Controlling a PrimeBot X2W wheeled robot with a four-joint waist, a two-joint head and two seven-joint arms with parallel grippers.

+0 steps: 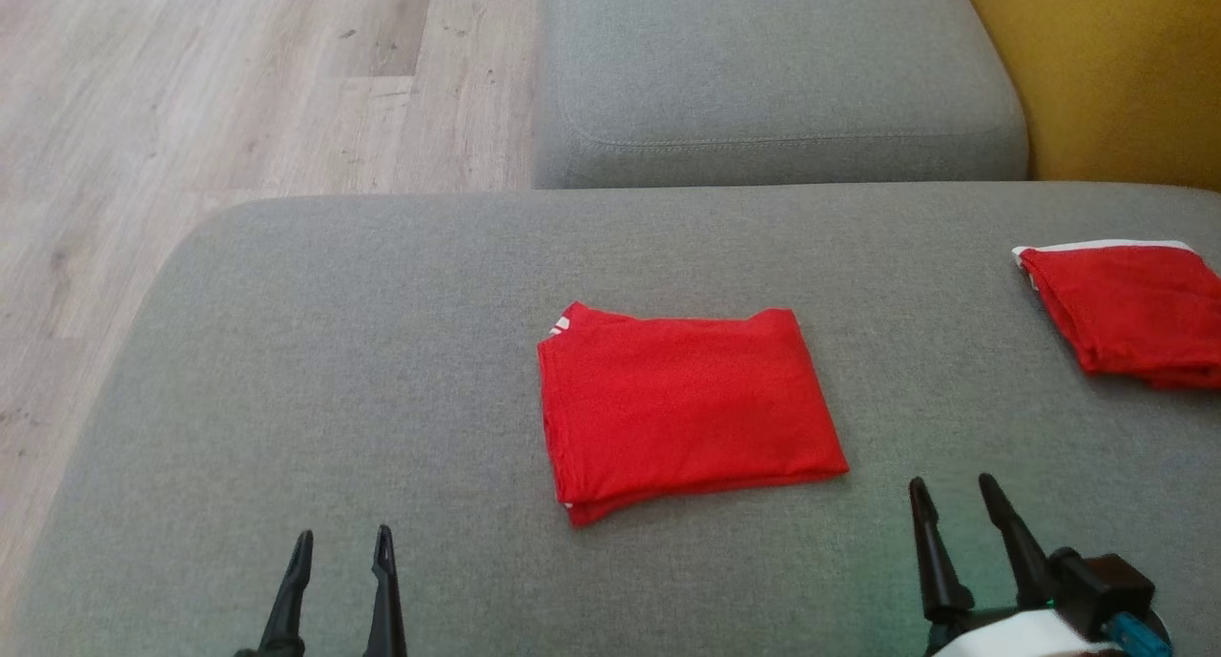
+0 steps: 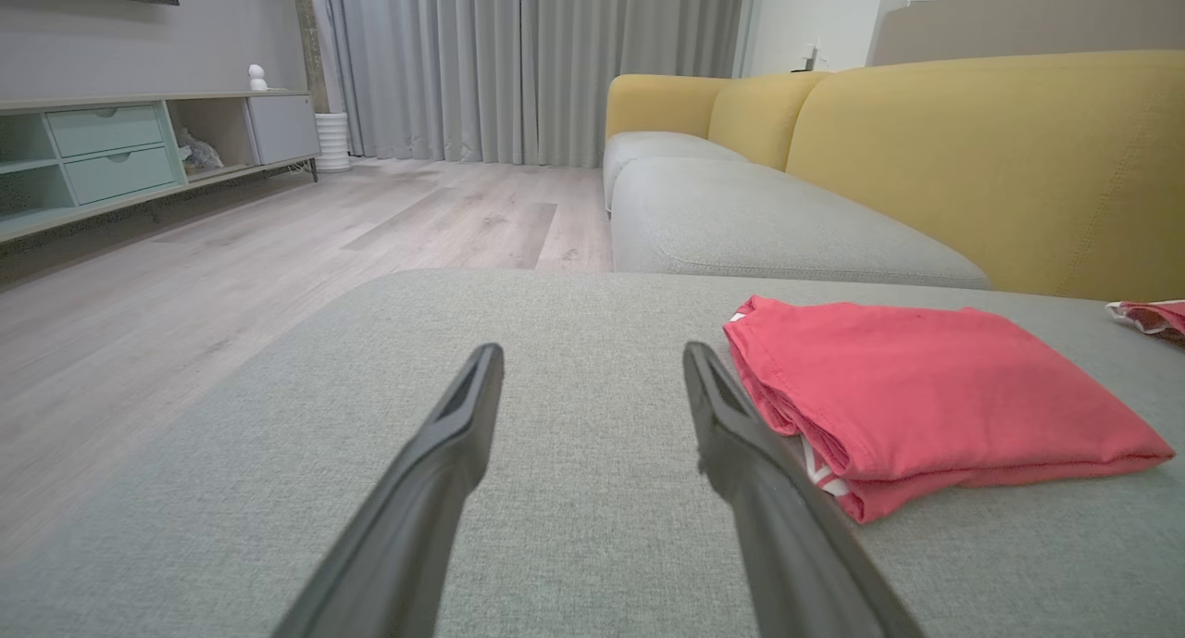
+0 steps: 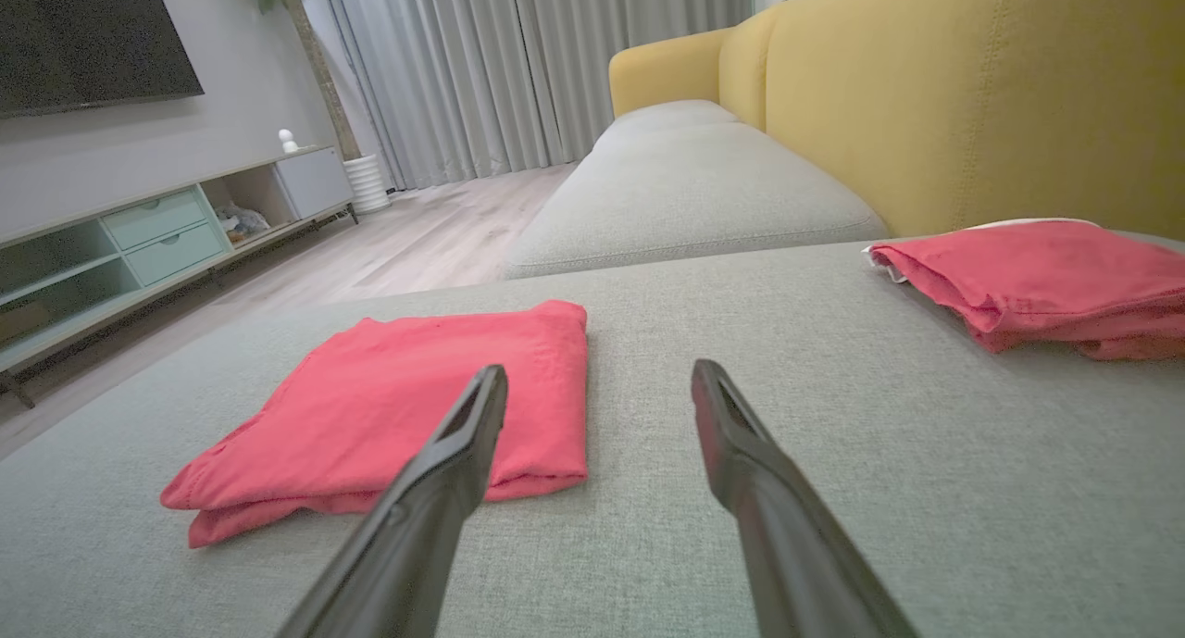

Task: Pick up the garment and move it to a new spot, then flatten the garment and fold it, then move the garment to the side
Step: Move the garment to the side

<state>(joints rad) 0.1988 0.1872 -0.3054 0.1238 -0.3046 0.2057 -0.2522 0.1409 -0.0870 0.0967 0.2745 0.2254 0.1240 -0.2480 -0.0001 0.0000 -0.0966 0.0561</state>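
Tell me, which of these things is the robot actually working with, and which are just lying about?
In the job:
- folded red garment in the middle
- grey cushion under it
- left gripper and right gripper, both open and empty

Lying about:
- second red garment by the right edge
- yellow sofa back
- low cabinet
- curtains

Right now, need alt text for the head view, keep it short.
A folded red garment lies in the middle of a grey sofa cushion, with a second folded red garment at the right edge. The left gripper and right gripper are open at the bottom edge, holding nothing and apart from both garments. Wood floor shows at the upper left.
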